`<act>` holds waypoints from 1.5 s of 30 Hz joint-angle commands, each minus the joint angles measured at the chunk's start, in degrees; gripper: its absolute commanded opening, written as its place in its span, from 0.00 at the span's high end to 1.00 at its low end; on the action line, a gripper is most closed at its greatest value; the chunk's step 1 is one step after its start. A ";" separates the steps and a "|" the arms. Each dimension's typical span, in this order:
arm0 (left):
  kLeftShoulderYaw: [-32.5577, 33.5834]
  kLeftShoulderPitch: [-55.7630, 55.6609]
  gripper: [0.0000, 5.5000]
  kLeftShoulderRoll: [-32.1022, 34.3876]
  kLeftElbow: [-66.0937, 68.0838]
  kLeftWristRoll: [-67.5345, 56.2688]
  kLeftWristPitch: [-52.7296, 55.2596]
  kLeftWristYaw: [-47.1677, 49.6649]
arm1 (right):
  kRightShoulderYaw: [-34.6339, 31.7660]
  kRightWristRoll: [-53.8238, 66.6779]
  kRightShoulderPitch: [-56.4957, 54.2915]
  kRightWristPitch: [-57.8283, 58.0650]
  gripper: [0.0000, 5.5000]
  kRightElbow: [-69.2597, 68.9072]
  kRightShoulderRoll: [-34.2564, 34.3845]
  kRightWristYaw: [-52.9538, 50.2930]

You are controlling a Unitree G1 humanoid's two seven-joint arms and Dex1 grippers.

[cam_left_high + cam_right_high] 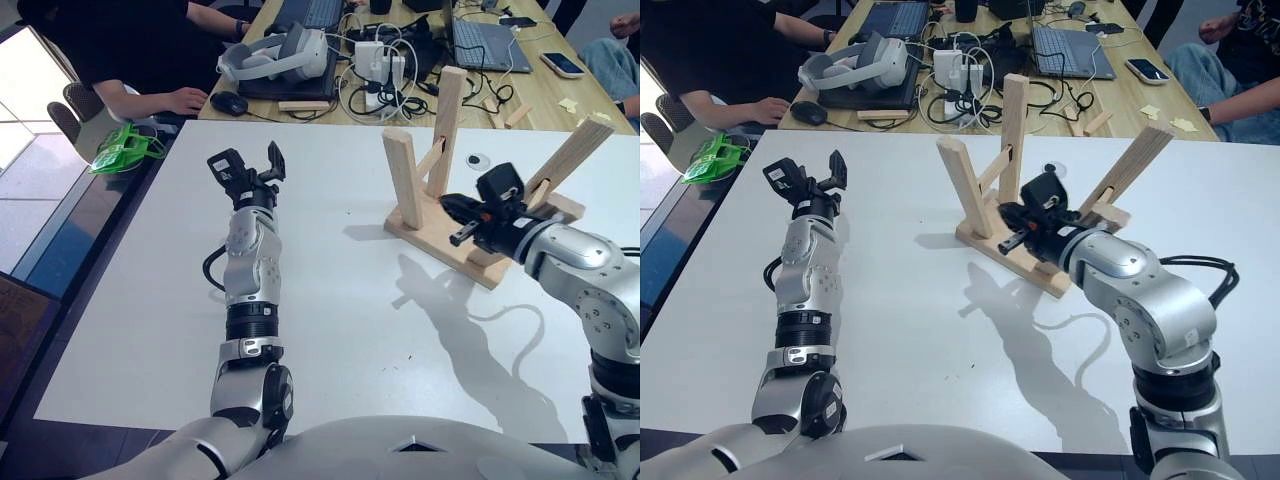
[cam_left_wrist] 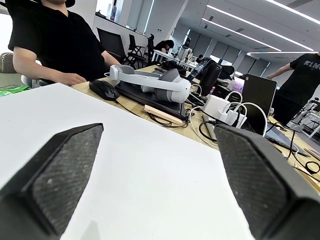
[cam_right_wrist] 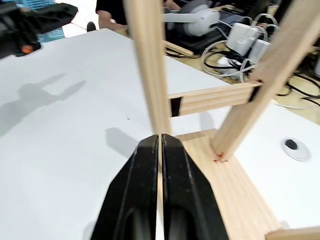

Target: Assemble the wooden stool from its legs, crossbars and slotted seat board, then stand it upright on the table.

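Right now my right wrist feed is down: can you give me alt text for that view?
The right gripper, shut with nothing between its fingers, sits over the seat board, right in front of one leg. A crossbar spans between that leg and a second leg, all on the white table.

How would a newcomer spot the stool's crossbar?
On the white table, the stool sits upside down on its seat board, by the right gripper. The crossbar is the short stick bridging two upturned legs on its left side; unlike the legs, it lies sideways, clear of the board.
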 commanded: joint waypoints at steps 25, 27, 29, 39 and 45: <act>-18.65 0.07 0.36 0.11 2.88 14.69 19.30 -2.00 | -23.69 -32.32 -5.37 -44.23 1.00 27.90 -1.66 -14.75; -20.95 -0.08 0.44 -0.95 4.61 15.65 20.75 -2.90 | -27.23 -33.56 2.47 -48.73 1.00 33.15 -1.14 -15.74; -23.26 -0.03 0.48 -1.85 6.61 16.72 21.97 -4.15 | -28.62 -33.91 8.36 -51.40 1.00 37.89 -0.49 -15.54; -26.16 -0.83 0.78 -6.07 16.16 15.57 20.82 -11.92 | -17.63 -25.97 24.83 -46.40 1.00 45.63 2.39 7.82; -27.18 0.86 0.96 -6.71 12.55 12.82 23.55 -19.38 | -15.17 -19.67 26.24 -40.70 1.00 41.19 1.36 17.71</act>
